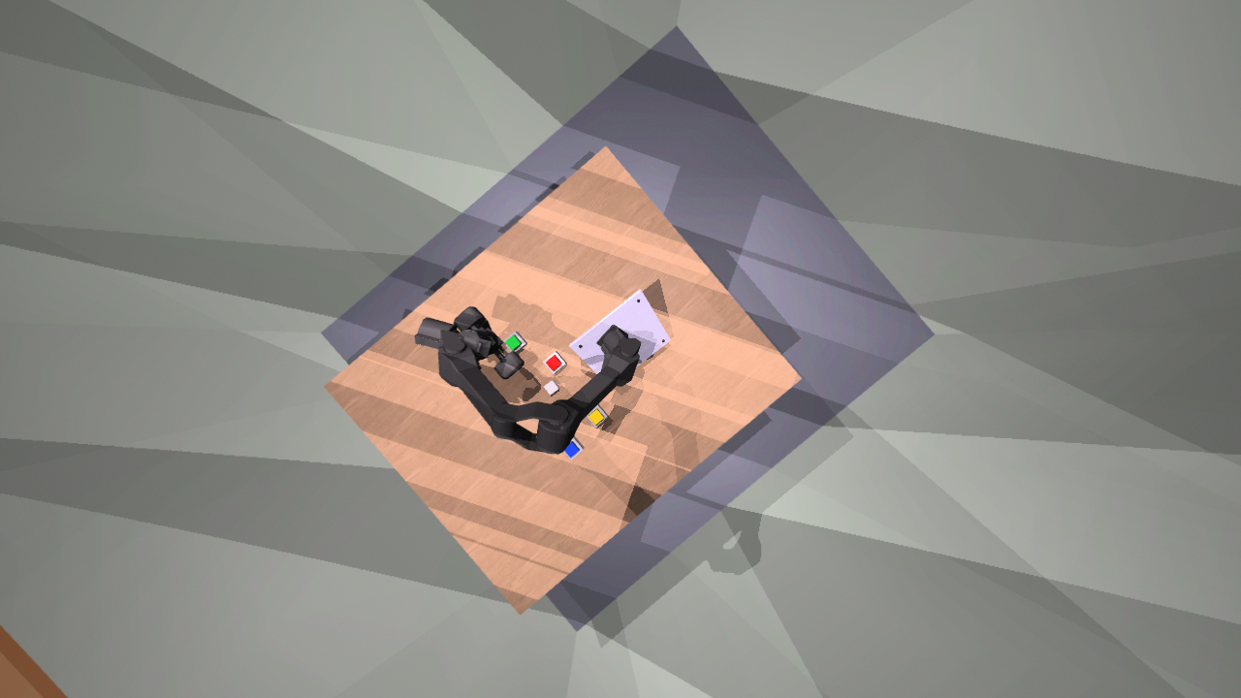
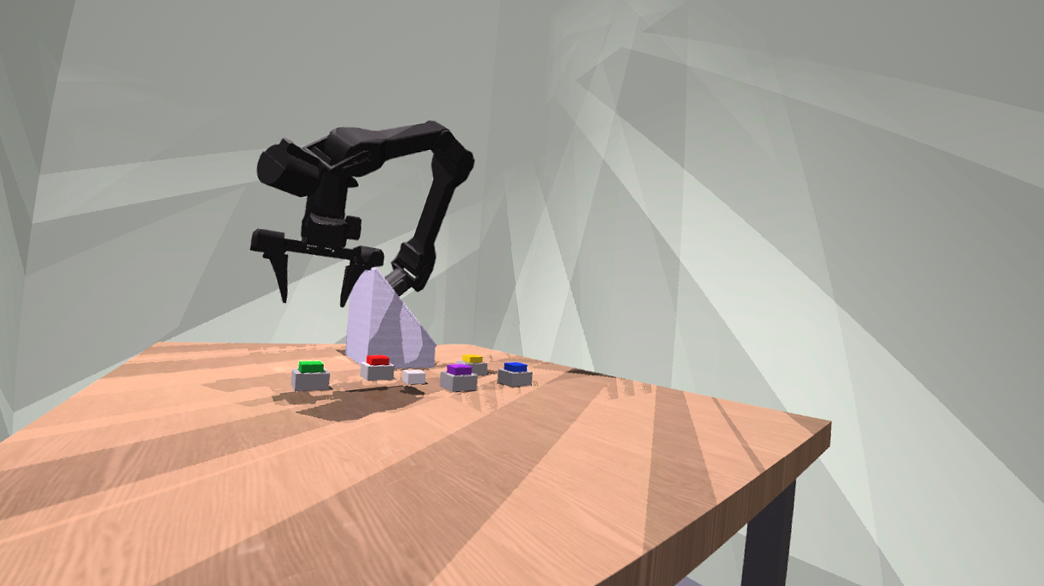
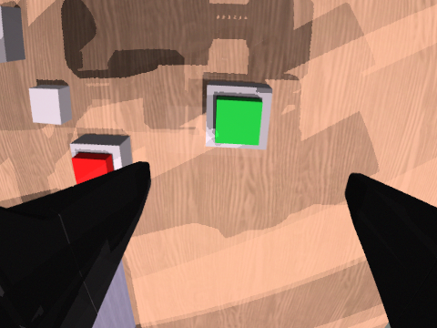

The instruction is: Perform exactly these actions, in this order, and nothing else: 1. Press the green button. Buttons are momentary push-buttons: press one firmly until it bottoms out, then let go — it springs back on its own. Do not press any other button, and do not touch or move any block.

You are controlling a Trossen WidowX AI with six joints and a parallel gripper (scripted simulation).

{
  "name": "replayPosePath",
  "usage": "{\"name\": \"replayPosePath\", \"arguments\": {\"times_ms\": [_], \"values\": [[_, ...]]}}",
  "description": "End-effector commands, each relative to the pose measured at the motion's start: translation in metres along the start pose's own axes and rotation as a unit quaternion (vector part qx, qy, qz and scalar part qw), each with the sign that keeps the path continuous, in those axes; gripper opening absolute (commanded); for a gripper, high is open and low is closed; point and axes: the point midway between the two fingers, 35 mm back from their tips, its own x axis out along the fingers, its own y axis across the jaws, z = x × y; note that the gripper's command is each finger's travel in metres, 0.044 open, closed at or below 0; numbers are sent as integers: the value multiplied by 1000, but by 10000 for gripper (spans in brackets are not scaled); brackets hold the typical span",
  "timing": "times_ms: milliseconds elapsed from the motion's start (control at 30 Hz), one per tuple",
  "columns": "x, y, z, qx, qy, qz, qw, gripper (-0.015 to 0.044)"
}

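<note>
- Top: my forearm covers the purple button entirely, and my pincer (image 1: 507, 356) appears beside the green button (image 1: 513, 342) on the tabletop (image 1: 607, 216).
- Exterior: my pincer (image 2: 313, 293) hangs spread wide and empty, well above the green button (image 2: 310, 366); my base (image 2: 388, 336) partly hides behind the lavender wedge.
- Wrist: green button (image 3: 238, 120) sits whole between my fingertips; one fingertip cuts off the red button (image 3: 93, 167).

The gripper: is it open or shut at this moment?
Open. In the wrist view the gripper has its fingers far apart, with only table and the green button between them.
</note>
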Motion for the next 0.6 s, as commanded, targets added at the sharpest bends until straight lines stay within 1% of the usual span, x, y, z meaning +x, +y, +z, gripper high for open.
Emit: {"name": "replayPosePath", "arguments": {"times_ms": [0,33,100,367,400,567], "values": [[33,2,-1,6,2,9,1000,321],[50,3,-2,6,2,9,1000,295],[64,4,-3,6,2,10,1000,242],[64,4,-3,6,2,10,1000,32],[64,4,-3,6,2,10,1000,20],[64,4,-3,6,2,10,1000,20]]}}
